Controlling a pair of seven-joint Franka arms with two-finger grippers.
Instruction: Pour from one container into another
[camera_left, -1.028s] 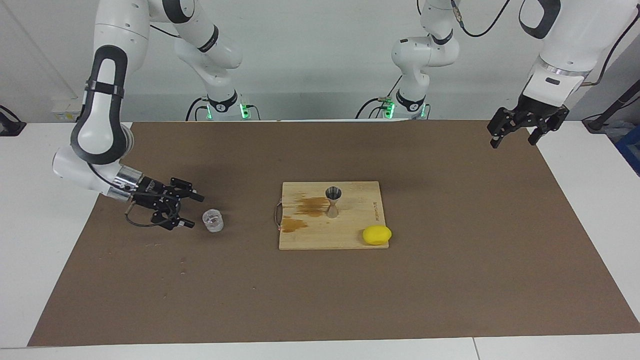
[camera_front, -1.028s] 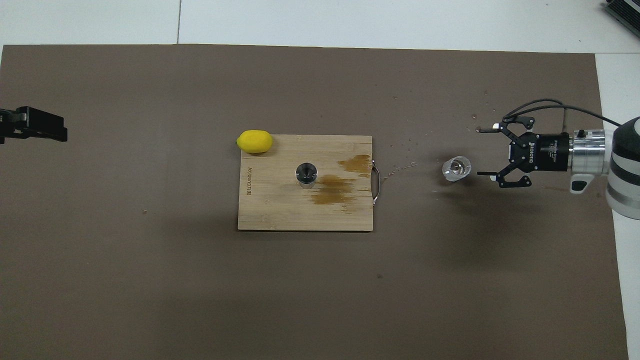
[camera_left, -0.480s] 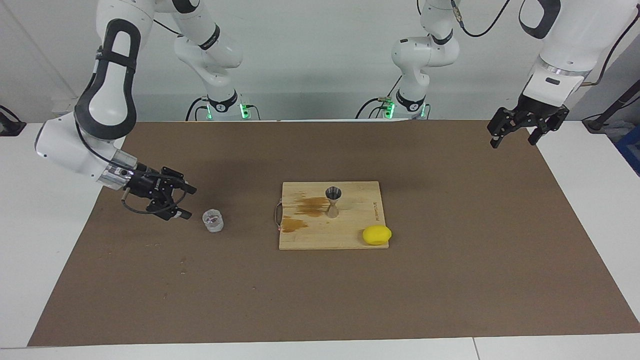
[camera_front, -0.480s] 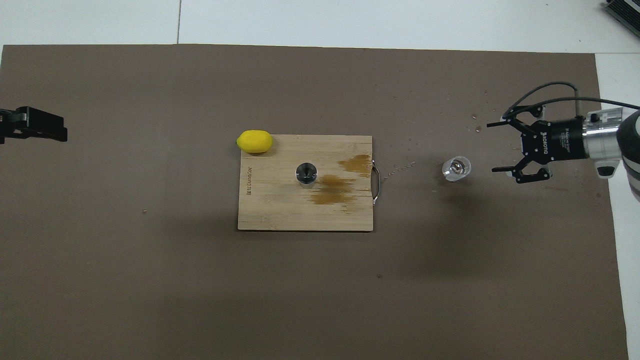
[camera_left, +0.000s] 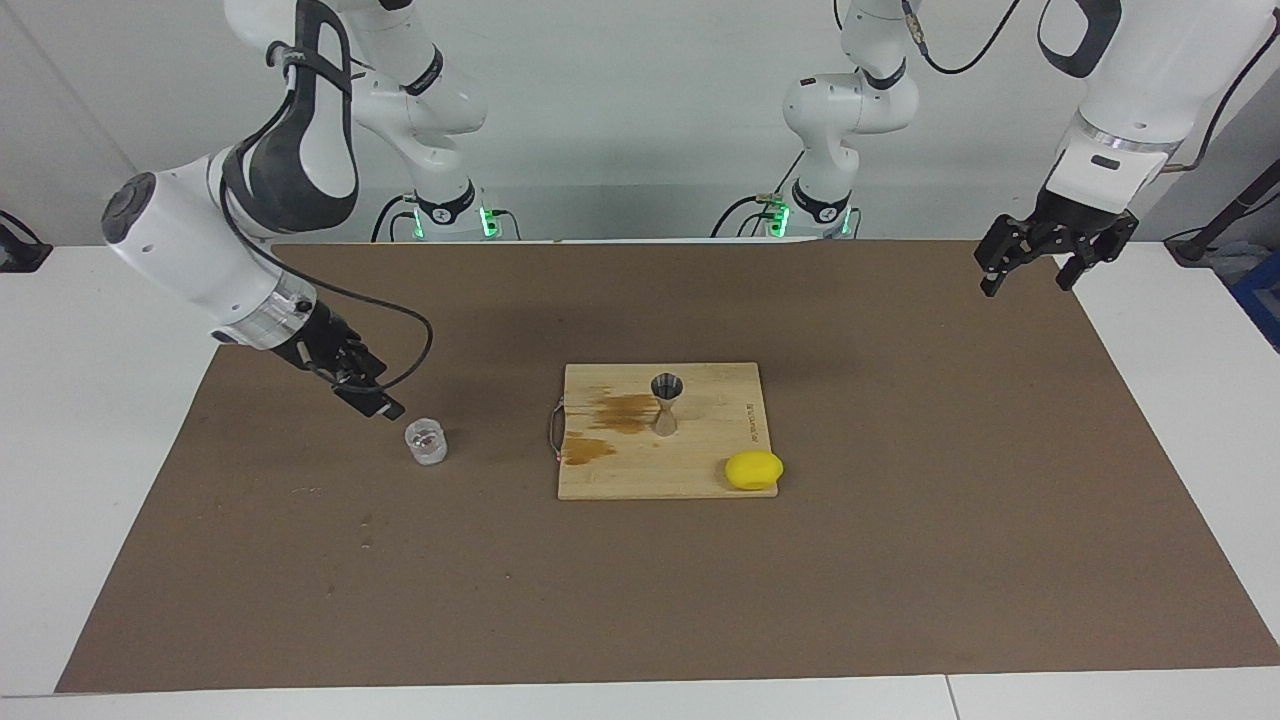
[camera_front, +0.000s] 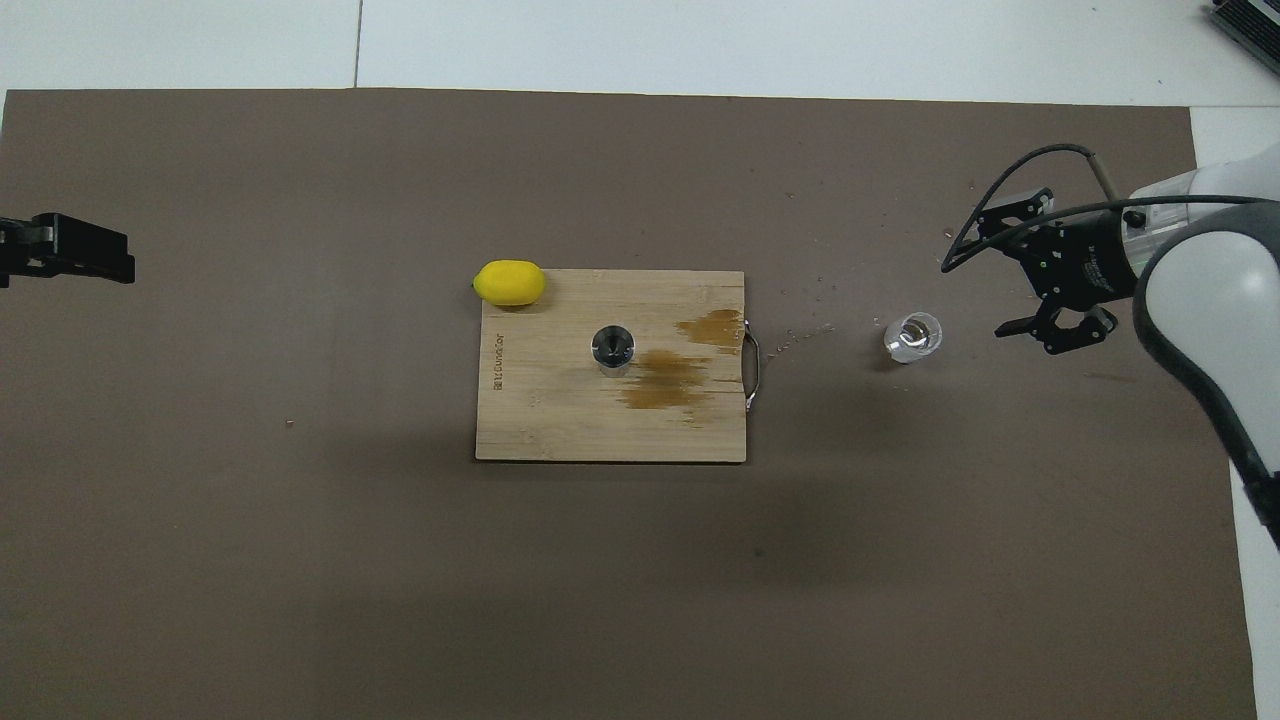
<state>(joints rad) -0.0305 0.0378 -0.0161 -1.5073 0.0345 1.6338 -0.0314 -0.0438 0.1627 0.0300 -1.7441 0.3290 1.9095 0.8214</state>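
Fingers of the right gripper (camera_front: 1010, 285) are standing spread and holding nothing, hovering just at the glass tumbler's (camera_front: 912, 336) three o'clock in the overhead view, while the left gripper (camera_left: 1035, 260) is waiting, also spread, over the mat's edge at its own end. Judging by this, the pour is looking finished or not begun: brown stains (camera_front: 665, 368) are marking the cutting board (camera_front: 560, 430), yet the tumbler is sitting upright and apparently nearly empty. At its nine o'clock, well apart, the metal jigger (camera_front: 613, 347) is standing upright on the board, a lemon (camera_front: 510, 282) lying at the board's corner.
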